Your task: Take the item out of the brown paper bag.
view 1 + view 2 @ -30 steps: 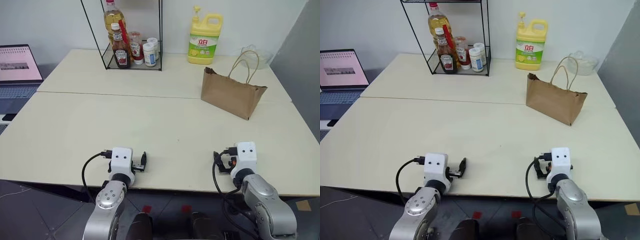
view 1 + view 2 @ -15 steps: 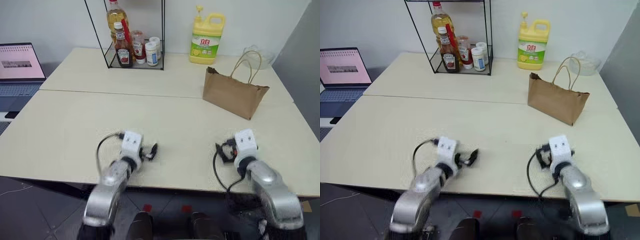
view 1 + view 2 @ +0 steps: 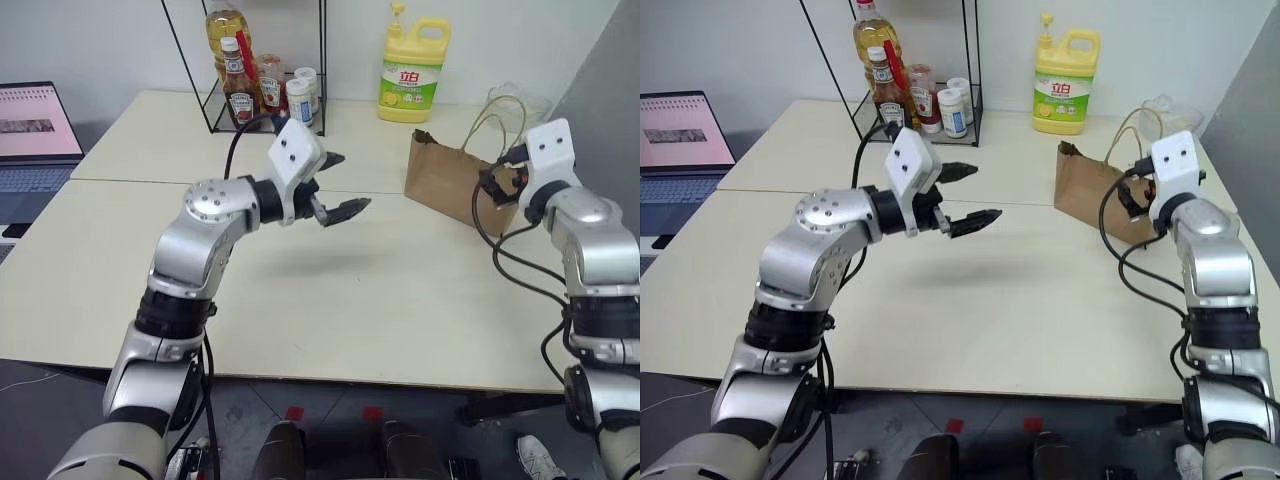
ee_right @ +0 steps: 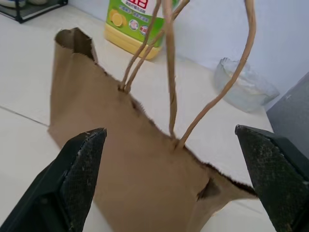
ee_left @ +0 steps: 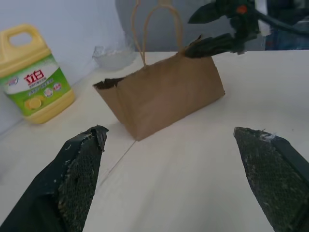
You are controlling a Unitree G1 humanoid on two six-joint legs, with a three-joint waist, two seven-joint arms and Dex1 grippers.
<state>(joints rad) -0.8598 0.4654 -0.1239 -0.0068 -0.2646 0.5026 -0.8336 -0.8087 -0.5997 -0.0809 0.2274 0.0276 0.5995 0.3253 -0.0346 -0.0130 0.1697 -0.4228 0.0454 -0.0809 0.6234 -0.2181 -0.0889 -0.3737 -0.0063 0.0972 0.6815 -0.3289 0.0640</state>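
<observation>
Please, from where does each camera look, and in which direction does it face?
Head, both eyes: forward and down over the cream table; both arms, open left hand and right hand show.
Left wrist: along its black fingers at the plain brown paper bag, yellow detergent jug and right hand.
Right wrist: close on the bag's loop handles; its fingers show.
All views share the bag and jug.

A matt brown paper bag with twisted paper handles and a torn, ragged rim sits on a smooth, matt cream table. Behind it, a glossy yellow plastic jug. The black gripper fingers have rough, gritty pads.
</observation>
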